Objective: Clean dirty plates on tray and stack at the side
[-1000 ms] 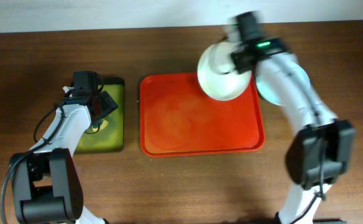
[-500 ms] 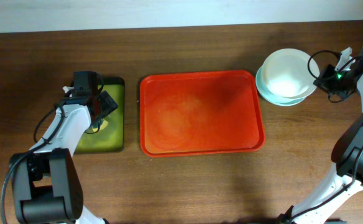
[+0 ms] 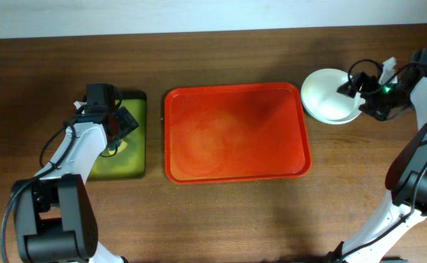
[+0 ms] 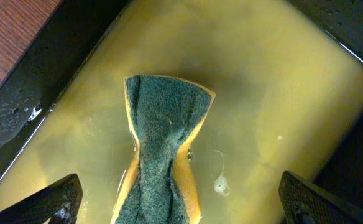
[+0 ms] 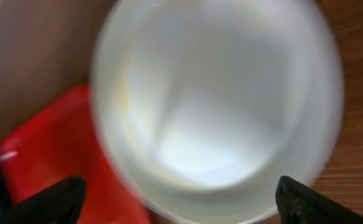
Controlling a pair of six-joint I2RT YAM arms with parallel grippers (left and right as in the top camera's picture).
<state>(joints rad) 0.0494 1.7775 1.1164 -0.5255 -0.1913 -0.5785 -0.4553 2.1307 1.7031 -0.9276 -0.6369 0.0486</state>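
Note:
The red-orange tray (image 3: 235, 164) lies mid-table with nothing on it, showing only faint smears. To its right, on the wood, is the stack of plates (image 3: 327, 95), cream-white on top with a thin mint rim (image 3: 334, 121) under it. My right gripper (image 3: 357, 93) hovers at the stack's right edge with its jaws spread wide and holds nothing. In the right wrist view the white plate (image 5: 219, 106) is blurred, lies between the fingertips (image 5: 318, 202) and touches neither. My left gripper (image 3: 118, 124) hangs open over a green-and-yellow sponge (image 4: 166, 149).
The sponge lies in yellowish water in a small black-rimmed olive-green tray (image 3: 137, 164), left of the red tray. A corner of the red tray (image 5: 45, 168) shows beside the plate in the right wrist view. Bare brown wood surrounds both trays.
My right arm carried the white plate from above the tray's back right corner onto the stack, then opened its jaws and let go. The left arm has not moved.

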